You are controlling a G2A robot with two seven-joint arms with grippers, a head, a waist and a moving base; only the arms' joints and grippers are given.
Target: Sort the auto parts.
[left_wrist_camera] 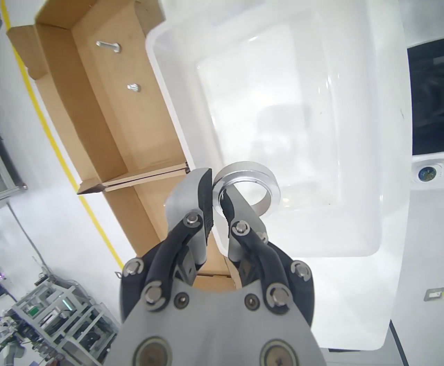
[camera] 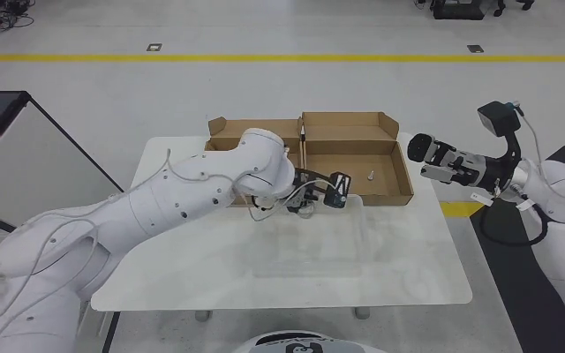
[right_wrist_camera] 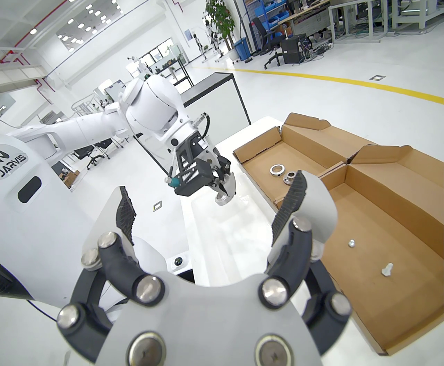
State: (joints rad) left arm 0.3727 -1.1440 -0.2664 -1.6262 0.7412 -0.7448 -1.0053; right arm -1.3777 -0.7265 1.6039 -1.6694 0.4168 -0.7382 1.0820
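Ring [left_wrist_camera: 246, 187], pinched by its wall in the left hand [left_wrist_camera: 215, 189] — one finger inside, one outside — hangs over the clear bin [left_wrist_camera: 376, 194]; right hand [right_wrist_camera: 212, 189] gapes wide, empty.

A glossy pale grey floor [camera: 265, 97] stretches beyond the far edge of the white rectangular worktop [camera: 177, 282], crossed by a straight yellow painted line [camera: 265, 57] — two small square metal floor hatches [camera: 154, 47] lie just past it. Rows of bright ceiling lamps [right_wrist_camera: 92, 7] light the hall. A leafy green potted plant [right_wrist_camera: 222, 17], a blue plastic bin [right_wrist_camera: 242, 46] and black swivel office chairs [right_wrist_camera: 265, 34] stand together.
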